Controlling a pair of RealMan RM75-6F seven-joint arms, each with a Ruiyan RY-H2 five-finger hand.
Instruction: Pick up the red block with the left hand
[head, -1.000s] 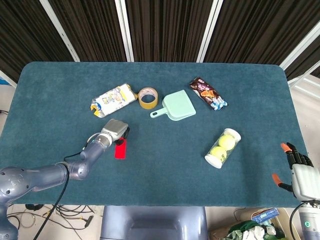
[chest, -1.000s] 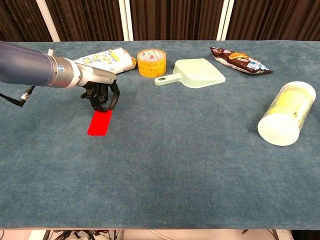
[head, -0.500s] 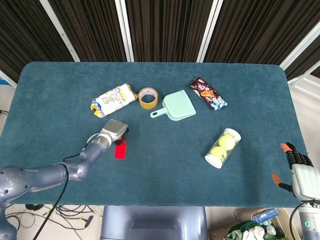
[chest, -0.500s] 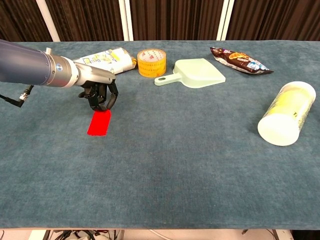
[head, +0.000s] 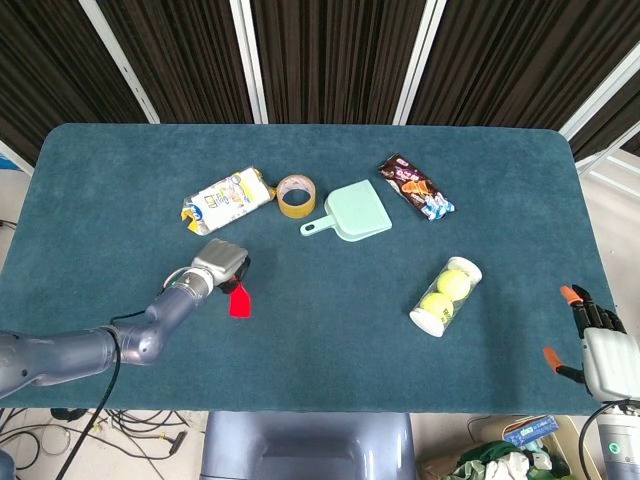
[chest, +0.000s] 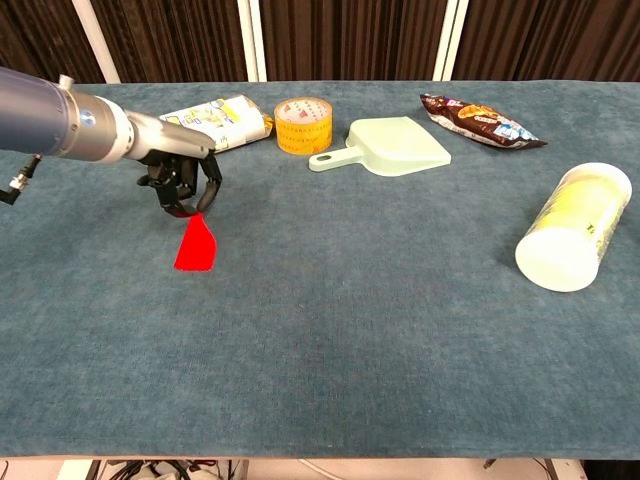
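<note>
The red block (chest: 196, 247) is a flat red slab on the blue-green table (chest: 380, 330), left of centre. My left hand (chest: 180, 182) curls its fingers over the block's far end and pinches it. That end is raised, so the block tilts with its near end low by the cloth. The head view shows the same hand (head: 222, 266) just above-left of the red block (head: 240, 301). My right hand (head: 598, 348) hangs off the table's right front corner, fingers apart and holding nothing; the chest view does not show it.
Behind the left hand lie a yellow-white packet (chest: 215, 118) and a tape roll (chest: 302, 125). A mint dustpan (chest: 395, 145) and a dark snack bag (chest: 480, 120) sit further right. A tennis-ball tube (chest: 572, 240) lies on its side at the right.
The left hand has drawn back to the left and risen a little, lifting the block's far end. The block, flat before, now tilts. The right hand has not moved.
</note>
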